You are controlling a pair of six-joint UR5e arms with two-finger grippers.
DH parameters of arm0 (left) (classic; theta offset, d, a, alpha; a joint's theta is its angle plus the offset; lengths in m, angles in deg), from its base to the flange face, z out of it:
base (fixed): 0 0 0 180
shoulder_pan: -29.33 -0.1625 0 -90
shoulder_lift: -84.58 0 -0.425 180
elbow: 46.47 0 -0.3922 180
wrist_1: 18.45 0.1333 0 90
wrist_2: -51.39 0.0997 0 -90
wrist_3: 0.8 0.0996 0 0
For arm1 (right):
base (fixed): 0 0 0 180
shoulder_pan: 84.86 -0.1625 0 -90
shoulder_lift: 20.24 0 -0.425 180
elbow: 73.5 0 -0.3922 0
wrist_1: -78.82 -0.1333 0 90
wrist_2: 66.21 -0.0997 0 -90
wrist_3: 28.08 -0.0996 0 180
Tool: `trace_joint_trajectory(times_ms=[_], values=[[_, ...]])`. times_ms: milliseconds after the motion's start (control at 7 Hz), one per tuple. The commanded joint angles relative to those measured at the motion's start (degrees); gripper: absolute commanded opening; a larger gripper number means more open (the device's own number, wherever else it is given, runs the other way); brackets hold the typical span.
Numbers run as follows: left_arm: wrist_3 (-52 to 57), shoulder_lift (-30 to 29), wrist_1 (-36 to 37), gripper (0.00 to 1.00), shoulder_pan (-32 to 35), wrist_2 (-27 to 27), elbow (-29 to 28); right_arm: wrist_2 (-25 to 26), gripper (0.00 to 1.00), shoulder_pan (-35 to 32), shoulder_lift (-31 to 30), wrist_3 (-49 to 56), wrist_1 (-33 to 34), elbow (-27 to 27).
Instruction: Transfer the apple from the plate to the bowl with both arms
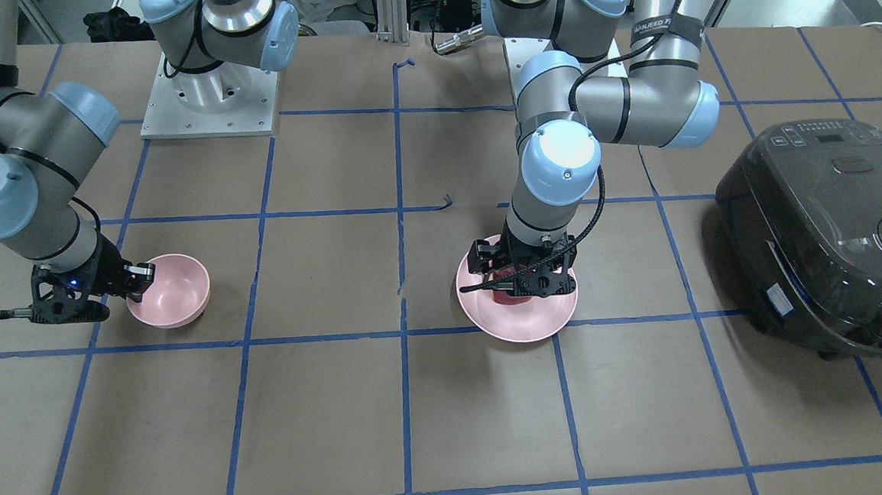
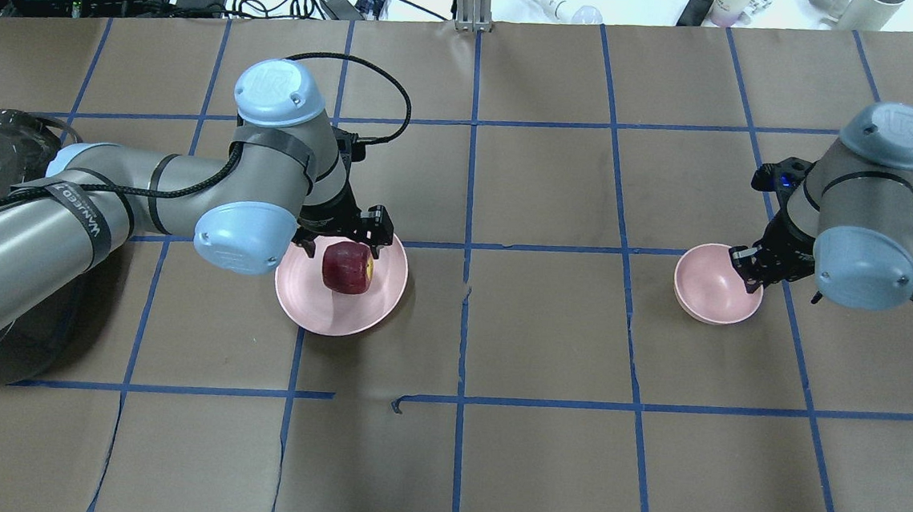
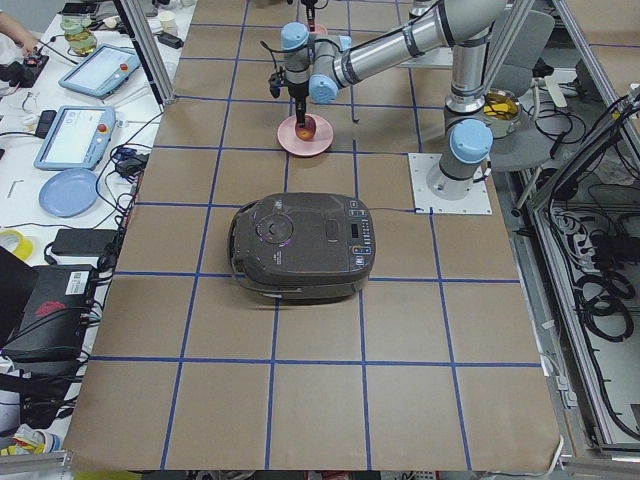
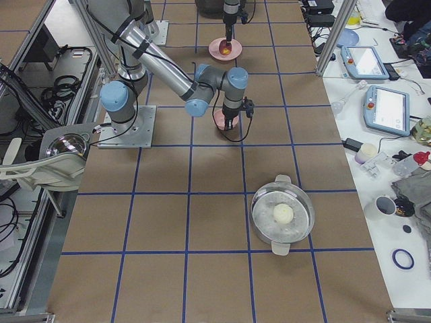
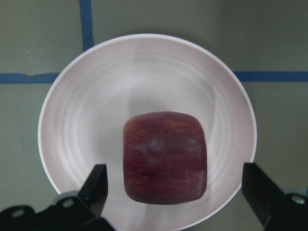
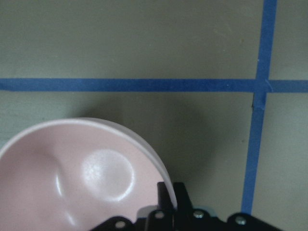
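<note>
The dark red apple [image 2: 347, 267] lies on the wide pink plate [image 2: 316, 310]. My left gripper [image 2: 343, 242] is open right over it, one finger on each side of the apple [image 5: 165, 158], apart from it, in the left wrist view. In the front view the left gripper [image 1: 519, 273] hides most of the apple on the plate [image 1: 522, 327]. My right gripper [image 2: 747, 275] is shut on the rim of the small pink bowl [image 2: 710, 288]. The right wrist view shows its fingers [image 6: 168, 192] pinching the bowl's rim [image 6: 72, 178]. The bowl [image 1: 172, 291] holds nothing.
A dark rice cooker [image 1: 831, 239] stands on the table beyond the plate on my left side. A lidded steel pot [image 4: 283, 215] stands near my right end of the table. Blue tape lines grid the brown table cover.
</note>
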Motion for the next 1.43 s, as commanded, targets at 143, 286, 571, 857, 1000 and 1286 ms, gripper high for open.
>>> trace_joint_trajectory(times_ms=[143,286,571,857,1000,1286], values=[[-0.1,-1.9,6.5,0.46,0.1,0.3,3.5,-4.8,0.00,-15.5,0.2,-18.6,-0.2,1.9],[-0.7,-1.3,7.2,0.20,0.1,0.2,3.6,-4.7,0.00,-20.8,0.3,-26.8,-0.3,2.1],[-0.4,1.9,7.1,0.00,0.4,0.5,2.8,-4.8,0.00,-24.1,0.4,-28.0,-0.3,1.7],[-1.1,3.6,6.2,0.00,0.4,-0.3,2.2,-4.7,0.99,-24.2,1.7,-27.3,0.6,1.0],[-2.9,4.0,6.2,0.00,0.8,-3.6,2.6,-3.9,1.00,-24.1,1.0,-26.9,0.8,2.3],[-6.6,4.1,6.7,0.00,2.1,-6.2,1.7,-1.1,1.00,-24.1,-1.1,-27.0,-5.5,11.6]])
